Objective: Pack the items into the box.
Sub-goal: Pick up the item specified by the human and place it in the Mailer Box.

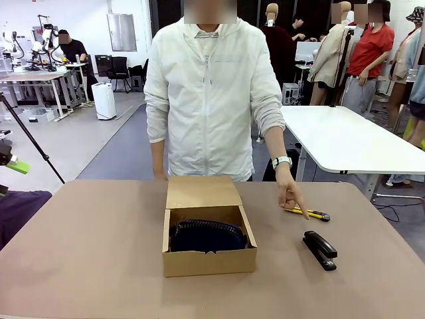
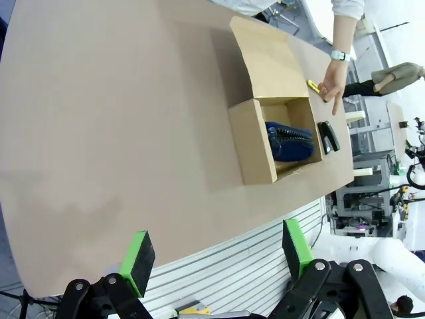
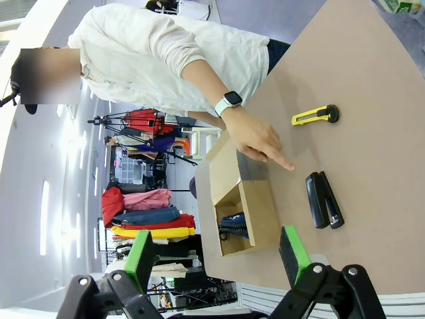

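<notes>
Box [image 1: 209,260]: where is it, and what is in it?

— It sits mid-desk, its flap lid [image 1: 201,193] standing open toward the far side. The navy ribbed pouch [image 1: 207,236] lies inside and takes up most of the floor.

What is left to pack?

— The black stapler [image 1: 320,249] and the yellow utility knife. The stapler lies flat on the brown desk [image 1: 86,252], right of the box and well apart from it. So the step in hand looks like the stapler's turn.

Is anyone else there?

— A person stands at the far side. One hand [image 1: 290,196] points down at the desk, just beside the yellow utility knife [image 1: 309,213], which lies on the far side of the stapler.

And the claws?

— The left claw [image 2: 216,256] and the right claw [image 3: 217,256] both have their green pads apart and hold nothing. Both are back at the desk's near side.

What does the next move call for?

— Probably the right arm, since it is nearer. It should reach to the stapler, close across its narrow body, lift it, carry it left and set it in with the pouch, where little room remains.
</notes>
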`<move>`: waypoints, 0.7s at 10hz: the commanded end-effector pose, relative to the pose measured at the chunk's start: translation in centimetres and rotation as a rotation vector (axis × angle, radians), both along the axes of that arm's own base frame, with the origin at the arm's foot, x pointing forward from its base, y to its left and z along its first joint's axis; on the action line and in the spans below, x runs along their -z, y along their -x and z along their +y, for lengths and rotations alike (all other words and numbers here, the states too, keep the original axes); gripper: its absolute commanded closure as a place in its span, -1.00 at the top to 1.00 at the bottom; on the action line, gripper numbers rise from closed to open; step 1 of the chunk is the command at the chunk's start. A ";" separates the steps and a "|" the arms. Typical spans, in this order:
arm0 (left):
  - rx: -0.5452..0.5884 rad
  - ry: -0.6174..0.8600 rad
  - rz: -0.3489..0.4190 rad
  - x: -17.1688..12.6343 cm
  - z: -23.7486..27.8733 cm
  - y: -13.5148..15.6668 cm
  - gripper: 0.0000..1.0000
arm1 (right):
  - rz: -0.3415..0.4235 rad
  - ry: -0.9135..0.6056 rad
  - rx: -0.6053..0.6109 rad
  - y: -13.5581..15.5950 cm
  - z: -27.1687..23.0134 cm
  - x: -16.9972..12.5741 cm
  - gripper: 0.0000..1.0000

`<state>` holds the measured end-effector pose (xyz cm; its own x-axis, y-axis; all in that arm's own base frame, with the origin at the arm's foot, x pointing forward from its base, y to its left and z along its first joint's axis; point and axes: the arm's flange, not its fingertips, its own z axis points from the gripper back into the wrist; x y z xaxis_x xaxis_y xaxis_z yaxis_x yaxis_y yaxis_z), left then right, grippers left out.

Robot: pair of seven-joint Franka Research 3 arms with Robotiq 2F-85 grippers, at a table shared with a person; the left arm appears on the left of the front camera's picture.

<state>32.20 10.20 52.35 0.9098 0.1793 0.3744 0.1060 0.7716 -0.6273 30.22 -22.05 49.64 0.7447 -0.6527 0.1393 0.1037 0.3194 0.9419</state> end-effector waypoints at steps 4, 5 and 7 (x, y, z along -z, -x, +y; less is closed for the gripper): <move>0.000 0.004 0.009 -0.1 0.4 0.0 1.00 | 0.094 0.478 -0.126 -4.5 6.8 -1.8 1.00; 0.000 0.004 0.009 -0.1 0.4 0.0 1.00 | 0.094 0.663 -0.253 -6.5 11.0 -1.8 1.00; 0.000 0.004 0.009 -0.1 0.4 0.0 1.00 | 0.082 1.053 -0.441 -9.2 20.1 -0.4 1.00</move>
<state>32.22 10.27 52.30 0.9100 0.1811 0.3729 0.1042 0.7708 -0.6285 38.32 -4.22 51.16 0.8931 -0.2181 0.3934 -0.0135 0.8612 0.5081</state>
